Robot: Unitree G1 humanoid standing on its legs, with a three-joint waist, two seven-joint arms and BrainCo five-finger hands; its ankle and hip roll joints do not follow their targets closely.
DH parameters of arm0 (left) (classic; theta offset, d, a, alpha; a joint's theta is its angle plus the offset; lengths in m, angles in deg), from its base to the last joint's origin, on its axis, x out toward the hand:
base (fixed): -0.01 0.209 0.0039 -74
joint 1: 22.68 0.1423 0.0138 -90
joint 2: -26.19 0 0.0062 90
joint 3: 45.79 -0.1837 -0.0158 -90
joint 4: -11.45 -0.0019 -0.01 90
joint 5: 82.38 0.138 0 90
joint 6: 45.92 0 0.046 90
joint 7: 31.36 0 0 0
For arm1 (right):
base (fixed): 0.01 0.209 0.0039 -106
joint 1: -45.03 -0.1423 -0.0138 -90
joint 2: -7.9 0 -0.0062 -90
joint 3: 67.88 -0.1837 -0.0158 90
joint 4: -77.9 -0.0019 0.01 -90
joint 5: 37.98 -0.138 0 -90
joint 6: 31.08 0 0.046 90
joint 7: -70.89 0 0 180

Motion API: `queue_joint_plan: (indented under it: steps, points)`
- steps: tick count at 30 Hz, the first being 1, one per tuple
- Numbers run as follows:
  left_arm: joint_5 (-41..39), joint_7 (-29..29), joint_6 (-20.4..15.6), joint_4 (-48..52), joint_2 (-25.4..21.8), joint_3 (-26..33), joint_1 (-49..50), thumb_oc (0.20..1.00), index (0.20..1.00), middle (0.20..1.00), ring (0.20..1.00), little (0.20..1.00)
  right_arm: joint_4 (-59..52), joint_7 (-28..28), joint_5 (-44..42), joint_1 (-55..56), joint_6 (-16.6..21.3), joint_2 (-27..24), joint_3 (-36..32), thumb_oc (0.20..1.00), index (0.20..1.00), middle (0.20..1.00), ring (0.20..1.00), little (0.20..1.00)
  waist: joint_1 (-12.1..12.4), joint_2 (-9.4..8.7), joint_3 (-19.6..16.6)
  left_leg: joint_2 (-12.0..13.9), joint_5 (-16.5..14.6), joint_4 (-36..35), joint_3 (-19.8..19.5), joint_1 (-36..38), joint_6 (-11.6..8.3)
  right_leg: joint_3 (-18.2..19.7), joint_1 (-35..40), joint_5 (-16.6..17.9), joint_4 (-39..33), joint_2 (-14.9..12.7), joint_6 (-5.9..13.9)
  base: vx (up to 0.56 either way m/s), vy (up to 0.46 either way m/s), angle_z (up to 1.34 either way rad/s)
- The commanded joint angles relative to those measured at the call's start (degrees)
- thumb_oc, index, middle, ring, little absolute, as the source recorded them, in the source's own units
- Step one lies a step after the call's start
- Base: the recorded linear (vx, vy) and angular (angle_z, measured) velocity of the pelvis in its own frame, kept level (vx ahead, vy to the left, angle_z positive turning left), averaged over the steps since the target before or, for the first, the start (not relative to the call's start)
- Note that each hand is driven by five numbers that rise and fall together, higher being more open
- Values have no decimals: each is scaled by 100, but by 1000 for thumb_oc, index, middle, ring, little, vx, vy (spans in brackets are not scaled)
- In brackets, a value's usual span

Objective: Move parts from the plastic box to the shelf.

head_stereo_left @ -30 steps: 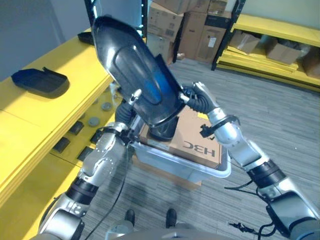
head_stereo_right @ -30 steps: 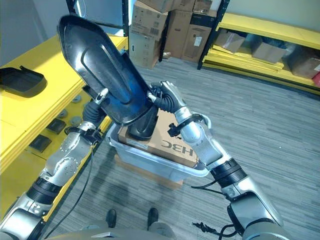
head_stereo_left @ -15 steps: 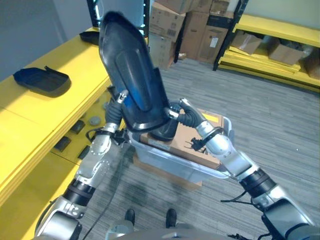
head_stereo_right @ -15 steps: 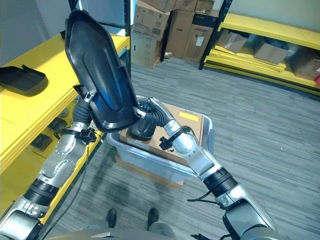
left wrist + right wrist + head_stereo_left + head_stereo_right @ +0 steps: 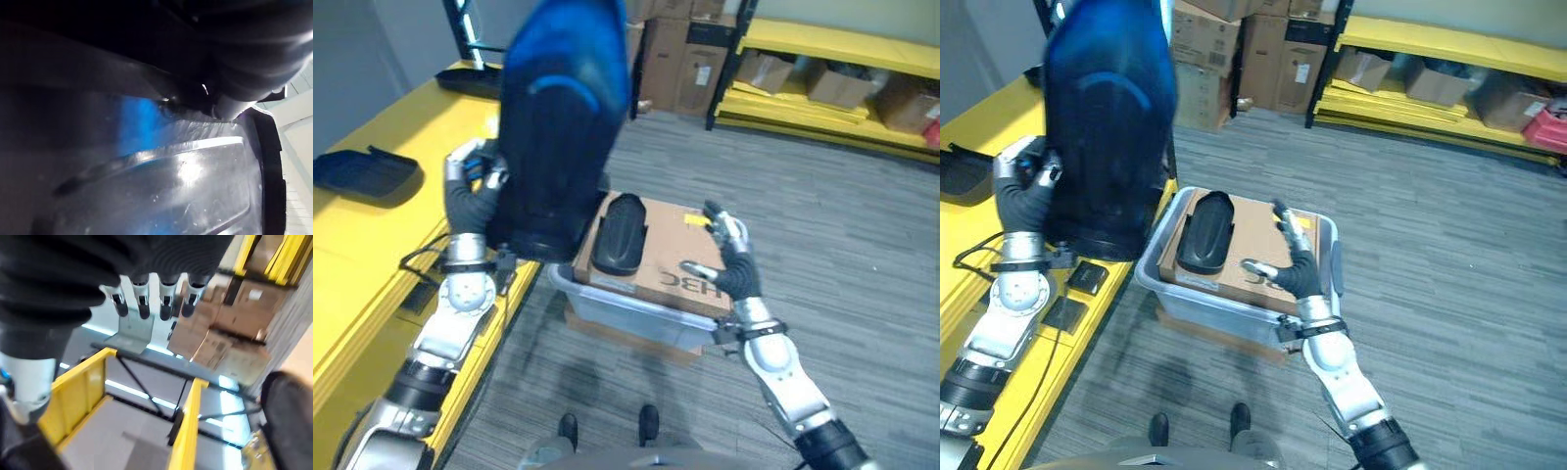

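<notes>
Now the left hand grips the big dark part by its left edge, held upright over the yellow shelf's edge, while the right hand, fingers spread and empty, hovers over the plastic box, nearer the smaller part lying lengthwise inside.

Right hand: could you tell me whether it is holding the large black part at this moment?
No, the right hand hovers open above the plastic box, while the left hand grips the large black part.
</notes>
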Motion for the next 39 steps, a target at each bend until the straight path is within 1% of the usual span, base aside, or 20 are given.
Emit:
queue_joint_plan:
  steps: [1, 5, 10, 13, 14, 15, 16, 17, 18, 19, 21, 22, 28, 29, 33, 34, 35, 37, 38, 39]
  points:
    - [214, 361, -584, 146, -45, 172, -363, 200, 200, 200, 200, 200, 267, -240, -331, -232, -144, 1, 164, 1000, 1000, 1000, 1000, 1000, 87, 73, -114, 131, -796, -10, 107, 164, -6, -147, 532, -1183, 211, -215, 331, 0, 0, 0]
    - [96, 201, -694, 462, -57, 408, 62, 200, 200, 200, 200, 200, 1911, -593, -98, 57, -984, 132, 323, 1000, 1000, 1000, 1000, 1000, 230, 61, -69, 221, -730, -10, 94, 60, -117, -413, 576, -1206, 142, -236, 278, -2, -70, 13]
    - [-418, -252, -811, 960, 216, 844, 721, 200, 200, 200, 200, 200, 4924, -1506, -119, -19, -2081, 711, 742, 1000, 1000, 1000, 1000, 1000, 914, 82, 97, 374, -461, -10, -217, -125, -405, -1063, 800, -1267, 117, -233, 153, -2, -140, 73]
    - [-475, -335, -741, 1017, 263, 942, 741, 200, 200, 200, 200, 200, 5707, -1733, -204, -151, -2153, 873, 792, 1000, 1000, 1000, 1000, 1000, 1072, 105, 114, 395, -346, -10, -296, -219, -467, -1231, 831, -1288, 134, -221, 110, -3, -36, 60]
    - [-532, -387, -675, 1053, 313, 1025, 760, 200, 200, 200, 200, 200, 6149, -1980, -376, -239, -2439, 985, 773, 1000, 1000, 1000, 1000, 1000, 1208, 124, 138, 423, -275, -10, -298, -254, -531, -1380, 899, -1326, 157, -210, 85, 30, 4, 59]
    - [-668, -659, -663, 1094, 379, 1099, 772, 200, 200, 200, 200, 200, 6547, -2111, -782, -277, -2907, 1092, 642, 1000, 1000, 1000, 1000, 1000, 1287, 148, 174, 544, -191, -10, 35, -295, -603, -1694, 1003, -1404, 268, -223, 54, 31, 31, 65]
    - [-746, -823, -669, 1110, 415, 1132, 777, 200, 200, 200, 200, 200, 6690, -2108, -890, -292, -3005, 1129, 568, 1000, 1000, 1000, 1000, 1000, 1286, 161, 200, 620, -133, -10, 254, -317, -627, -1875, 1049, -1432, 337, -237, 39, 87, 45, 82]
    - [-822, -982, -691, 1103, 465, 1154, 782, 200, 200, 200, 200, 200, 6834, -2060, -951, -285, -3042, 1169, 491, 1000, 1000, 1000, 1000, 1000, 1276, 155, 207, 751, -163, 1, 559, -284, -689, -2007, 1142, -1551, 398, -251, 36, 48, 132, 141]
    - [-969, -1215, -761, 1072, 546, 1120, 748, 200, 200, 200, 200, 200, 6986, -2008, -1040, -303, -3141, 1175, 381, 1000, 1000, 1000, 1000, 1000, 1166, 183, 258, 981, -11, 30, 1327, -244, -727, -2393, 1184, -1535, 524, -313, 44, 24, 209, 186]
    - [-968, -1207, -793, 1017, 570, 1071, 679, 200, 200, 200, 200, 200, 7071, -2003, -1033, -318, -3187, 1166, 349, 1000, 1000, 1000, 1000, 1000, 1080, 194, 264, 1070, 52, 50, 1739, -224, -724, -2578, 1184, -1524, 596, -348, 51, -39, 231, 199]
    - [-921, -1129, -805, 979, 577, 1043, 627, 200, 200, 200, 200, 200, 7117, -2069, -956, -336, -3223, 1162, 345, 1000, 1000, 1000, 1000, 1000, 1036, 197, 268, 1099, 71, 59, 1899, -216, -717, -2656, 1181, -1531, 639, -368, 54, -4, 214, 168]
    - [-792, -964, -878, 871, 602, 902, 450, 200, 200, 200, 200, 200, 7259, -2274, -884, -419, -3212, 1150, 334, 1000, 1000, 1000, 1000, 1000, 901, 211, 272, 1197, 108, 87, 2465, -152, -656, -2867, 1161, -1538, 811, -450, 57, 64, 344, 150]
    - [-624, -1005, -805, 911, 508, 905, 352, 200, 200, 200, 200, 200, 7355, -2285, -890, -655, -3153, 1140, 390, 1000, 1000, 1000, 1000, 1000, 1154, 219, 194, 903, 19, 78, 2093, -378, -452, -2757, 1328, -1843, 1293, -685, 155, 142, 251, 71]
    - [-756, -1129, -812, 939, 409, 884, 314, 200, 200, 200, 200, 200, 7275, -2303, -1085, -705, -3072, 1142, 279, 1000, 1000, 1000, 1000, 1000, 1182, 200, 167, 663, -106, 62, 2005, -382, -260, -2717, 1262, -1655, 1850, -959, 302, 205, 318, 20]
    - [-620, -1067, -844, 909, 324, 769, 149, 200, 200, 200, 200, 200, 7173, -2080, -818, -783, -2769, 1151, 228, 1000, 1000, 1000, 1000, 1000, 1060, 199, 214, 349, -315, 18, 1952, -251, 8, -2457, 800, -1024, 3137, -1499, 588, 159, 246, 40]
    - [-513, -962, -818, 894, 309, 671, 54, 200, 200, 200, 200, 200, 7174, -1884, -758, -868, -2710, 1140, 266, 1000, 1000, 1000, 1000, 1000, 944, 214, 272, 313, -348, 3, 1843, -223, 21, -2074, 509, -1084, 3278, -1330, 595, 184, 102, 39]
    - [-464, -789, -864, 808, 273, 465, -74, 200, 200, 200, 200, 200, 7200, -1681, -732, -954, -2573, 1136, 311, 1000, 1000, 1000, 1000, 1000, 749, 242, 351, 274, -365, -10, 1604, -183, -5, -1638, 160, -1206, 3082, -907, 520, 160, 25, 50]
    - [-417, -624, -848, 772, 252, 318, -165, 200, 200, 200, 200, 200, 7199, -1590, -674, -1019, -2451, 1148, 340, 1000, 1000, 1000, 1000, 1000, 652, 275, 376, 271, -375, -10, 1430, -137, -44, -1484, 53, -1252, 2776, -738, 458, 128, -73, 98]
    - [-377, -442, -702, 756, 227, 147, -346, 200, 200, 200, 200, 200, 7181, -1501, -405, -1123, -2390, 1171, 407, 1000, 1000, 1000, 1000, 1000, 574, 331, 382, 342, -292, -10, 1318, -135, -88, -1455, -47, -1086, 2003, -664, 349, 85, -130, 89]
    - [-385, -425, -679, 752, 220, 125, -373, 200, 200, 200, 200, 200, 7185, -1474, -396, -1132, -2379, 1175, 422, 1000, 1000, 1000, 1000, 1000, 558, 331, 382, 346, -304, -10, 1286, -125, -95, -1436, -51, -1052, 1868, -658, 352, 93, -174, 59]
